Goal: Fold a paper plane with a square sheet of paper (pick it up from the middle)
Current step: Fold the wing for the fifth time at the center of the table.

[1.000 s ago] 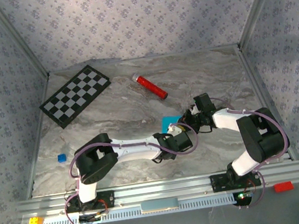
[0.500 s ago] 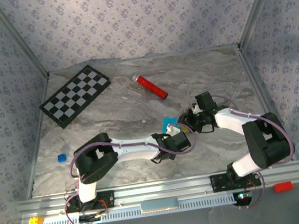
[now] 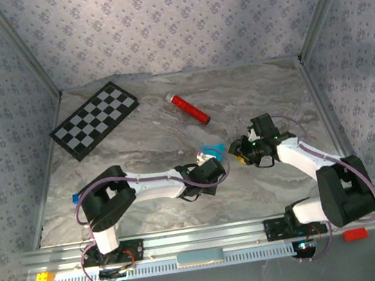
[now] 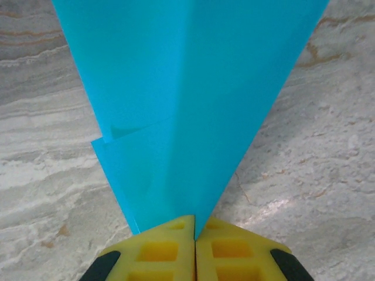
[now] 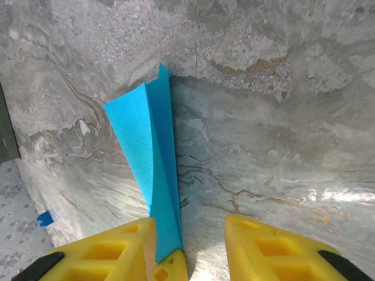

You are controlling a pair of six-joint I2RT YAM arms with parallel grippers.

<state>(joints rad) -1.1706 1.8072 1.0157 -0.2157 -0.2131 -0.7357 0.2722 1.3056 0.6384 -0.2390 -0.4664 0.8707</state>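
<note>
- Left gripper (image 4: 194,237): its two yellow, waffle-moulded fingers (image 4: 158,253) are pressed together on the narrow end of the folded, bright cyan-blue paper plane (image 4: 193,111). In the overhead view this gripper (image 3: 208,161) sits near the table's middle.
- Right gripper (image 5: 190,234): its yellow fingers (image 5: 275,249) stand apart, gripping nothing. The plane's (image 5: 149,152) narrow end lies in the gap, close to the finger on the view's left. Whether the two touch cannot be told.
- Long axis: it runs from the left fingers straight away from them. The plane is narrow at the grip and widens outward, with a centre crease along its length and a shorter folded layer showing on one side. From the right wrist it is seen nearly edge-on, leaning towards the upper left.
- Position: the plane (image 3: 212,151) is held between the two grippers, the right gripper (image 3: 239,153) just beside it.
- Surface: a grey, marbled table (image 3: 139,147) with brown veining and a soft sheen.
- Further out: a red cylinder (image 3: 191,109) lies well apart. A black-and-white checkerboard (image 3: 94,119) lies near the far left corner.
- Room: pale lilac floral-patterned walls (image 3: 178,23), aluminium corner posts (image 3: 25,55) and an aluminium rail (image 3: 201,236) that carries the arm bases.
- Hidden or unclear: the plane's wide end is cut off by the top of the left wrist view. Overhead, the arm covers part of it and its heading is hard to read. A small blue block (image 3: 77,196) is partly covered by the left arm.
</note>
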